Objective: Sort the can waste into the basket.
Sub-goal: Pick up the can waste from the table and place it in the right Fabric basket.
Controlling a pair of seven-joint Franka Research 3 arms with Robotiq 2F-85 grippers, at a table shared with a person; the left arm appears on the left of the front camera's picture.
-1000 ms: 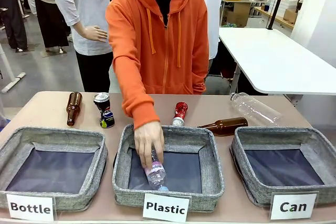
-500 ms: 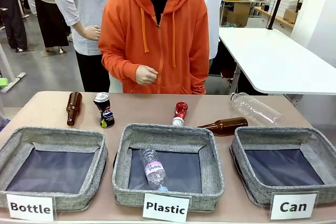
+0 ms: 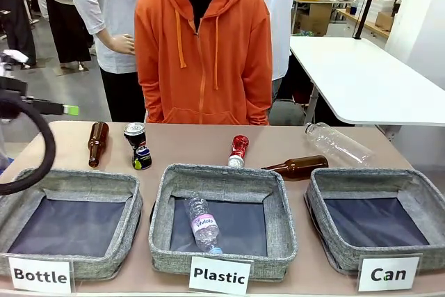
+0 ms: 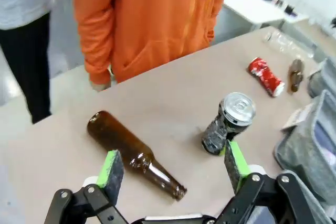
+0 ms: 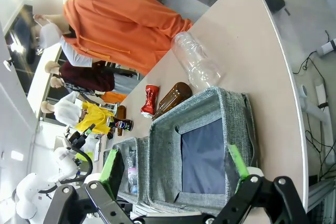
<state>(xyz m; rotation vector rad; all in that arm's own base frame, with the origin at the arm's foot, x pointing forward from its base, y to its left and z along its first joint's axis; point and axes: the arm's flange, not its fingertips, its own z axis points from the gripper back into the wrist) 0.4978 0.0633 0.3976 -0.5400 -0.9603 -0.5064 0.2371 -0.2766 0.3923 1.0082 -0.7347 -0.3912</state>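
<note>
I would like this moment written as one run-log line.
black can: on table; red can: on table; Can basket: no cans inside; left jaws: open; right jaws: open

Printed markings, front view:

- The left white card (image 3: 40, 275), on the front of the left square grey fabric basket (image 3: 69, 179), reads "Bottle".
- The middle white card (image 3: 220, 275), on the middle square grey fabric basket (image 3: 222, 174), reads "Plastic".
- The right white card (image 3: 388, 274), on the right square grey fabric basket (image 3: 368, 177), reads "Can".
- The small clear plastic bottle (image 3: 202, 224) carries a pink label; its purple word is not legible.
- The upright black metal drink can (image 3: 138, 147) shows a round Pepsi emblem (lettering too small to read).
- The print on the crushed red metal can (image 3: 238, 150) is illegible.
</note>
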